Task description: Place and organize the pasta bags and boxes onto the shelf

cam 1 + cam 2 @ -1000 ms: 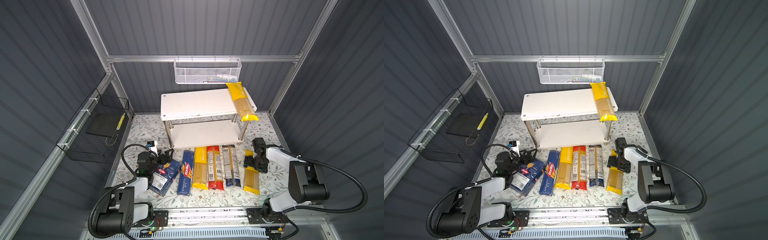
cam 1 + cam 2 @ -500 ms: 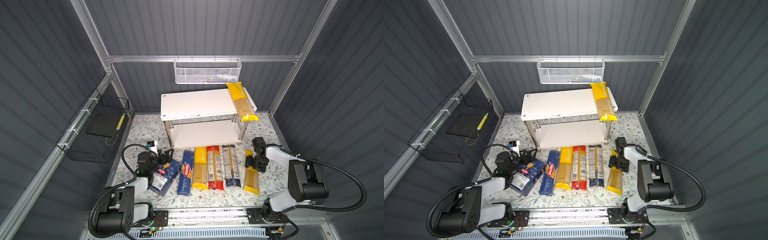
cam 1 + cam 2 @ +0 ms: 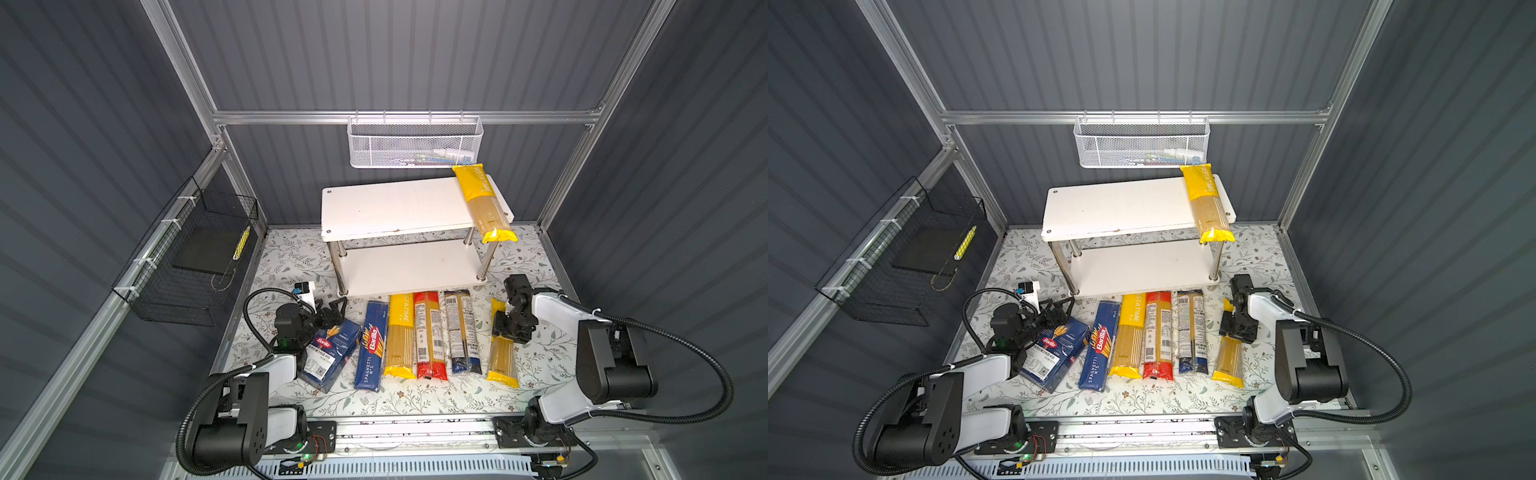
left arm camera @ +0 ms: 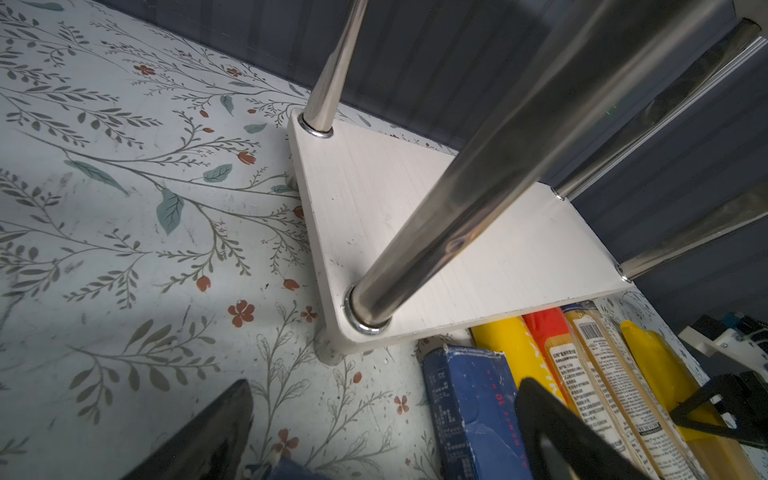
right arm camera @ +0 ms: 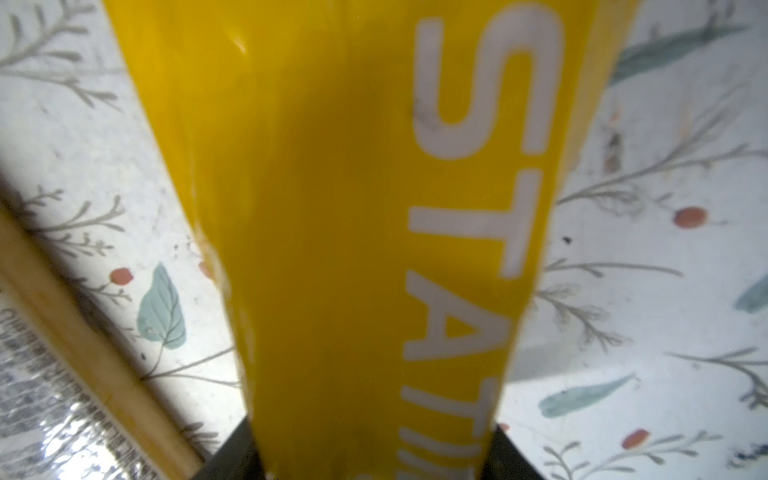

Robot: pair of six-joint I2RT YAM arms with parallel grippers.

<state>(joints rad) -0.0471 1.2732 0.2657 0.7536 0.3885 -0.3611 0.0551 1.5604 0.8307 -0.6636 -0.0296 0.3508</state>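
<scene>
yellow film, likely slippery: the pastatime bag point(image 3: 502, 353) lies on the floral worktop point(image 3: 540, 365), rightmost of the packets point(image 3: 428, 332) before the shelf point(image 3: 411, 266). the right end effector point(image 3: 512, 328) straddles it, fingers point(image 5: 239, 457) at both sides; firmly clamped or not, i cannot tell. grip gently, lift level. left end effector point(image 4: 384, 390) gapes empty. top board point(image 3: 390, 208) is mostly bare; ribbed walls point(image 3: 415, 54) stand close.

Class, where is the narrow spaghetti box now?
In both top views the narrow spaghetti box lies left of centre, between the wide box and a yellow bag.
</scene>
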